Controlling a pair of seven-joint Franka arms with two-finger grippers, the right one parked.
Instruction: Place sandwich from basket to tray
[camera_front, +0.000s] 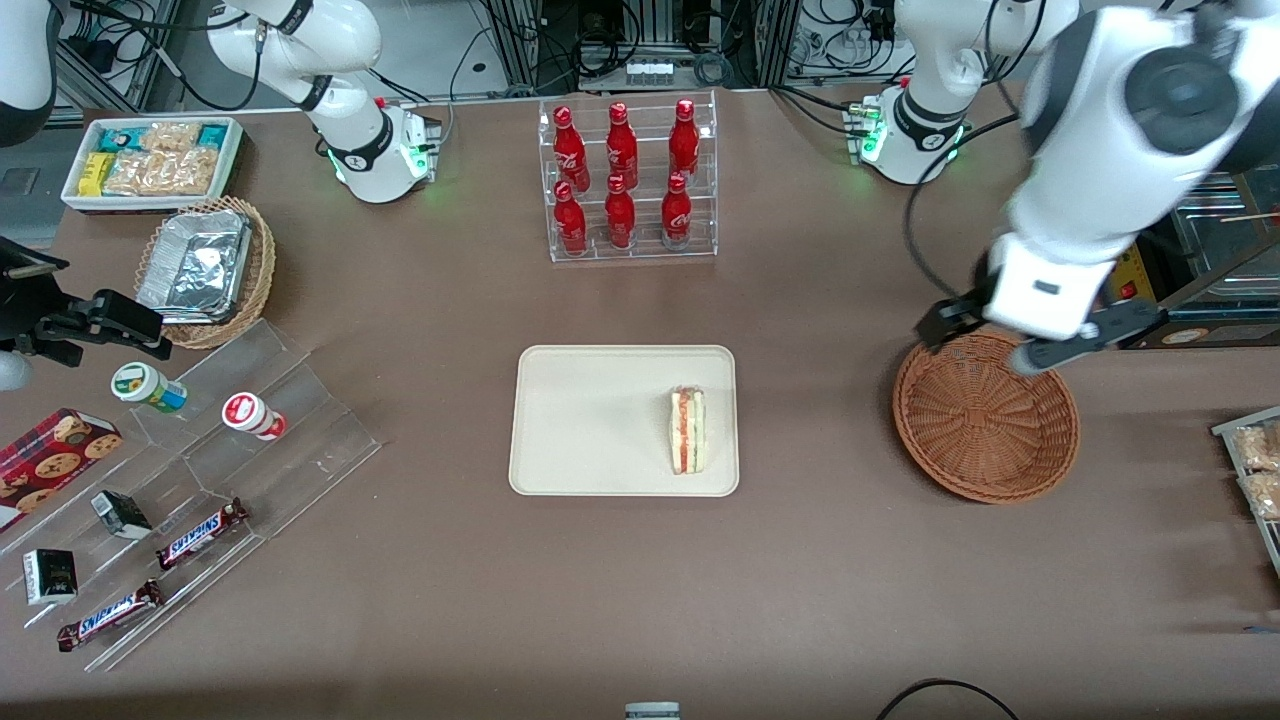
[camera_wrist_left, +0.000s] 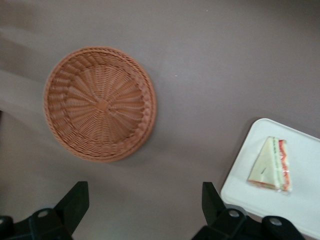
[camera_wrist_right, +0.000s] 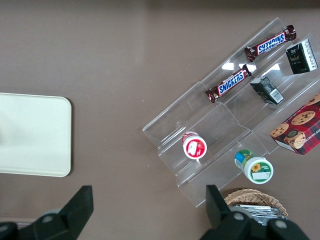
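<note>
A: Where is the sandwich (camera_front: 687, 430)?

B: It lies on the tray (camera_front: 580, 420), near the tray's edge that faces the basket (camera_front: 985, 415). The basket holds nothing. By my reading, the placement is complete.

A: Orientation?

B: The filling edge runs toward and away from the front camera; that is the long axis. The wrist view shows the wedge standing on edge, with the red and orange layers along one side.

A: And the gripper (camera_front: 1040, 335)?

B: It hangs above the basket's rim, on the side farther from the front camera. Its fingers (camera_wrist_left: 75, 202) are spread apart and hold nothing. The sandwich lies well apart from them, toward the parked arm's end.
</note>
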